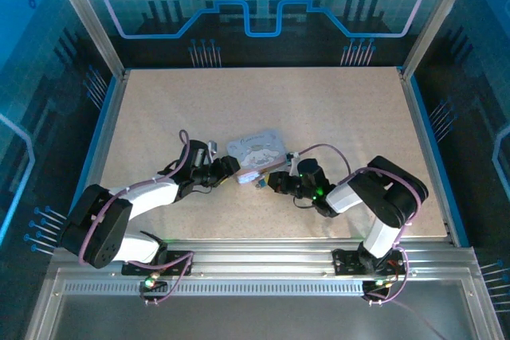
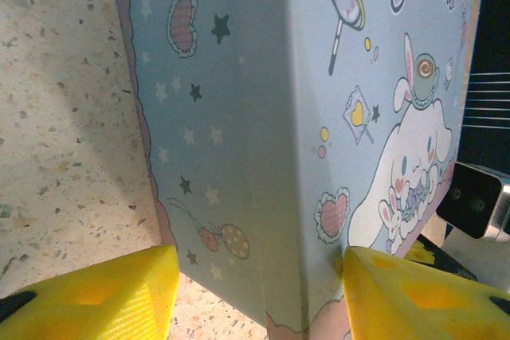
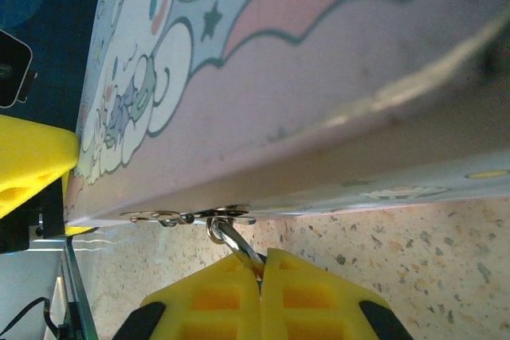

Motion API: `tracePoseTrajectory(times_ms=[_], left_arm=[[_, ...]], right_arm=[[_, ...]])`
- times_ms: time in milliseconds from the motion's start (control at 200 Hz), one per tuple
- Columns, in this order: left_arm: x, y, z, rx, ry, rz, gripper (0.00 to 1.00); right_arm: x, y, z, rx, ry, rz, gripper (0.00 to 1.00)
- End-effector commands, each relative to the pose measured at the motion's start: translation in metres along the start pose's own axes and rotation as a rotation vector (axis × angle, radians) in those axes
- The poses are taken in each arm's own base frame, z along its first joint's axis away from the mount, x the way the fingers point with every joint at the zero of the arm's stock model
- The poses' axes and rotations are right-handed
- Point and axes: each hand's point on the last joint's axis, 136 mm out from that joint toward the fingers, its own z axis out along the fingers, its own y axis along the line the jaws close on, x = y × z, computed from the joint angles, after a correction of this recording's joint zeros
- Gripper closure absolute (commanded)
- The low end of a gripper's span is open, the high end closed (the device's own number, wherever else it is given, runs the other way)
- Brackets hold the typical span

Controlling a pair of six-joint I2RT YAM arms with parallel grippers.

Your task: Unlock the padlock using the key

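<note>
Yellow right fingers (image 3: 215, 292) are pressed together, pinching the padlock's thin metal shackle. The shackle runs from the tips toward 11 o'clock into a small ring and clasp hardware on the tin's lower edge. The padlock's body can't be made out. Left fingers (image 2: 103, 300) are spread around the near end of the tin (image 2: 239, 117), apparently clamping it, speckled counter (image 2: 56, 117) beneath.

Step, probably: padlock held by the shackle, still at the clasp. Key seating can't be told.
</note>
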Motion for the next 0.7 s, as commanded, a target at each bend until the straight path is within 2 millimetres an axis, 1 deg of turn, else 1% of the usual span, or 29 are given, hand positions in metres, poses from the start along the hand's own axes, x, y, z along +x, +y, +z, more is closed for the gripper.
tracePoseTrajectory(times_ms=[0, 110, 275, 350, 465, 585, 695], left_arm=[[0.021, 0.033, 0.003, -0.108, 0.055, -0.046, 0.41], [0.021, 0.033, 0.003, -0.108, 0.056, -0.045, 0.38], [0.020, 0.029, 0.002, -0.095, 0.053, -0.047, 0.34], [0.019, 0.025, 0.000, -0.084, 0.047, -0.043, 0.31], [0.016, 0.018, -0.006, -0.070, 0.031, -0.034, 0.26], [0.009, 0.007, -0.016, -0.059, 0.004, -0.008, 0.19], [0.003, -0.001, -0.028, -0.053, -0.029, 0.021, 0.14]], right_arm=[[-0.015, -0.002, -0.008, 0.011, -0.059, 0.034, 0.98], [-0.019, -0.004, -0.011, 0.015, -0.070, 0.053, 0.98], [-0.018, -0.010, -0.014, 0.040, -0.064, 0.059, 0.98], [-0.017, -0.011, -0.017, 0.049, -0.062, 0.049, 0.98], [-0.016, -0.010, -0.023, 0.075, -0.046, 0.009, 0.98], [-0.017, -0.007, -0.033, 0.103, -0.038, -0.049, 0.98], [-0.016, 0.002, -0.045, 0.116, -0.003, -0.123, 0.98]])
